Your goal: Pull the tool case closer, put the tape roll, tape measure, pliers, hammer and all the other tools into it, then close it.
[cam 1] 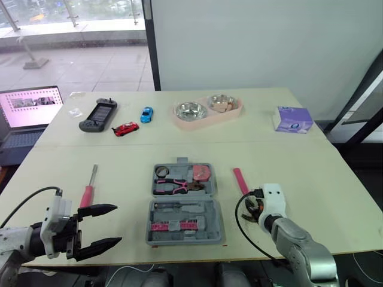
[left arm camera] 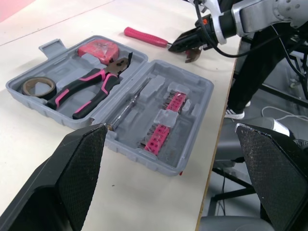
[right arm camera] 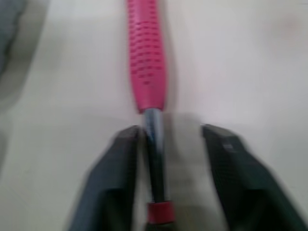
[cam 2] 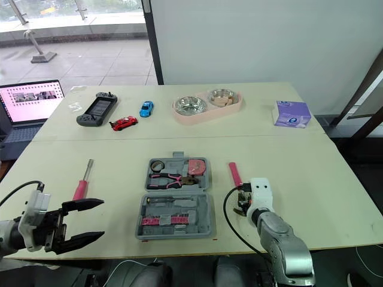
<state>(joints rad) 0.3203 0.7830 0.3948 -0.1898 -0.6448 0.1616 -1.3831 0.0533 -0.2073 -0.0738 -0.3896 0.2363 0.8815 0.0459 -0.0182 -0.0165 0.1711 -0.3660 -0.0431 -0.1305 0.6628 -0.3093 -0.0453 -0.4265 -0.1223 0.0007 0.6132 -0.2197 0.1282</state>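
right end effector [right arm camera: 171, 137] straddles the hammer [right arm camera: 146, 62] — left end effector [cam 1: 117, 224] spread wide

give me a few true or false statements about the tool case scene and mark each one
The tool case lies open. True.
The pliers lie outside the case. False: the pliers sit inside it, beside the tape roll.
The left tool is open and holds nothing. True.
The right tool is shut on the tape measure. False: the right tool is open, its fingers straddling the metal shaft of the pink-handled implement right of the case.
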